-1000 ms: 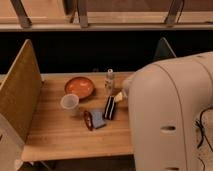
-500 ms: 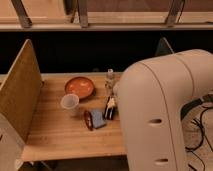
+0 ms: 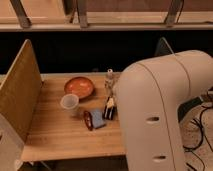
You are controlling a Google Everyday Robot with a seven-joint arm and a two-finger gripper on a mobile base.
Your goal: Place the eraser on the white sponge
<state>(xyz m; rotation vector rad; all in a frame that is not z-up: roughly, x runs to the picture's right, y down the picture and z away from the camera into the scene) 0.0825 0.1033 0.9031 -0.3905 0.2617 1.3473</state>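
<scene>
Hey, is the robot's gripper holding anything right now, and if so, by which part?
Nothing looks held. The open gripper hangs just above the eraser, which lies on the table beside the white sponge.

On my feed, a wooden table (image 3: 55,136) carries a tan panel (image 3: 20,95) along its left edge, with a dark wall (image 3: 75,47) beyond its far edge, metal posts (image 3: 20,12) above, and speckled floor (image 3: 196,142) right.
</scene>
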